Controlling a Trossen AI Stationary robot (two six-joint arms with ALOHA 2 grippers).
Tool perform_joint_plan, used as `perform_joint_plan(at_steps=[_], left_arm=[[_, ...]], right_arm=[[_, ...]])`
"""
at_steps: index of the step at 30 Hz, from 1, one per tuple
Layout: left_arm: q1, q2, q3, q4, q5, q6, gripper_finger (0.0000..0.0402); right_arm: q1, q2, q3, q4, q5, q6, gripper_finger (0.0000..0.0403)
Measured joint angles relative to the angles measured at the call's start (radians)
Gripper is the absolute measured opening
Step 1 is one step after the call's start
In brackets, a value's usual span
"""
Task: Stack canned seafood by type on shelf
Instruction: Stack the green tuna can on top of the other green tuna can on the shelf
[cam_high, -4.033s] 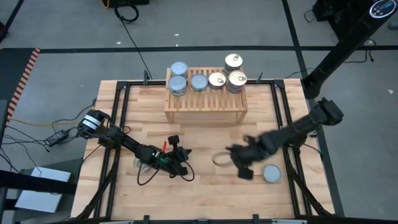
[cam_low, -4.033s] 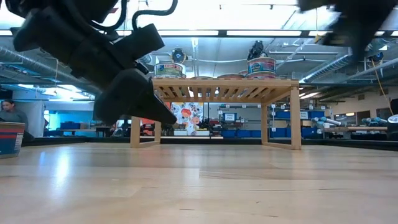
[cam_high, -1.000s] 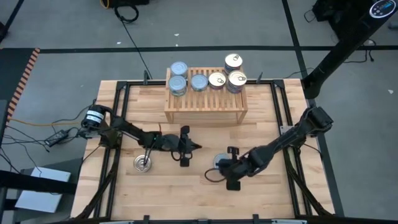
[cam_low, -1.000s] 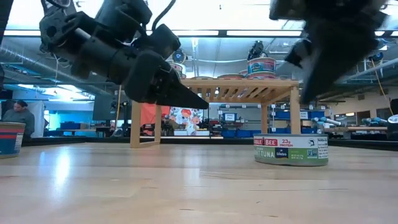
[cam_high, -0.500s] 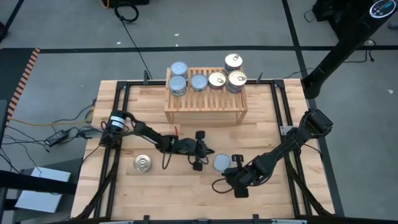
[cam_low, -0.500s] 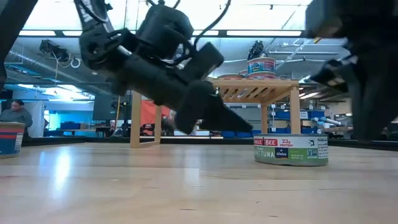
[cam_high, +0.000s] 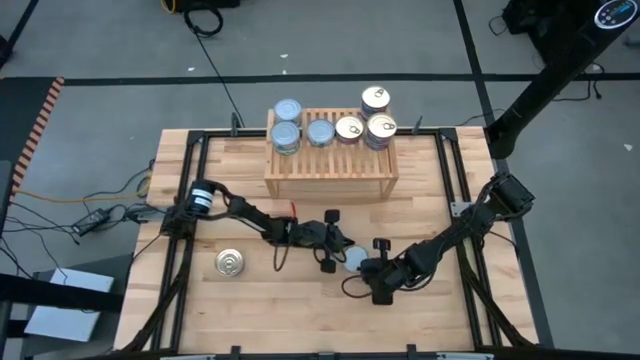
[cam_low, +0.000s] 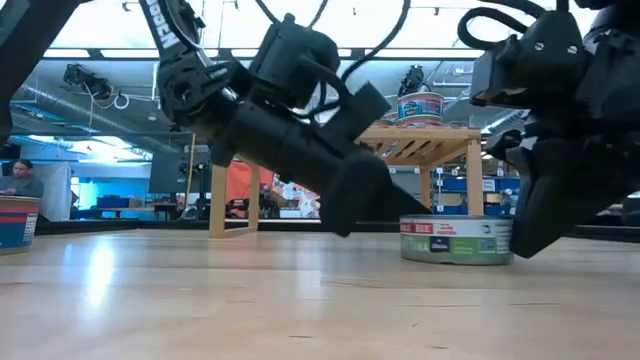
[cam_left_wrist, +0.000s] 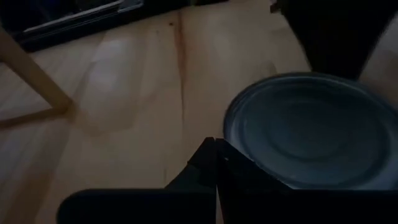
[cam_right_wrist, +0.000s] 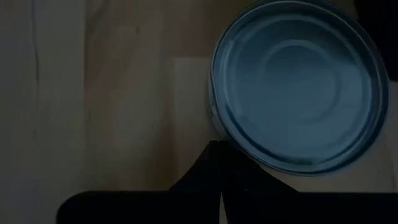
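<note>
- Table (cam_high: 300, 310), near edge to middle: one golden pull-tab tin (cam_high: 229, 263) stands alone at the left, well apart from both arms. In the low view it is cut off at the picture's edge (cam_low: 18, 222).
- Middle of the table: one silvery-blue tin (cam_high: 354, 259) sits upright on the planks between the two end effectors. The low view shows its printed label (cam_low: 456, 240); the lid is plain in both wrist views (cam_left_wrist: 311, 130) (cam_right_wrist: 300, 84).
- Left end effector (cam_high: 338, 250): fingers pressed together, nothing between them, tip touching or just beside the tin's left side; I cannot tell which.
- Right end effector (cam_high: 370, 270): fingers likewise pressed together, holding nothing, just beside the tin on its right side.
- Farther back: the shelf (cam_high: 330, 165), slatted top, carries tins along its rear edge.
- Count on the shelf from above: three silvery-blue lids at left (one (cam_high: 288, 109), one (cam_high: 285, 134), one (cam_high: 320, 131)); three golden lids at right (one (cam_high: 375, 99), one (cam_high: 349, 128), one (cam_high: 382, 127)).
- Tins stacked under those lids cannot be counted from above; the low view shows only one upper tin (cam_low: 421, 105) clearly, the left arm hiding the rest.
- Background of the low view: a person (cam_low: 16, 180) at far left, partly cut off.
</note>
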Motion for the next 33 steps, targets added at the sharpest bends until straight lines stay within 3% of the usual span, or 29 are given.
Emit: perform_joint_plan(at_steps=[33], left_arm=[[-0.01,0.0,0.018,-0.171,-0.026,0.084,0.0]], right_arm=[[-0.01,-0.025,0.165,-0.122,0.133,-0.05,0.0009]])
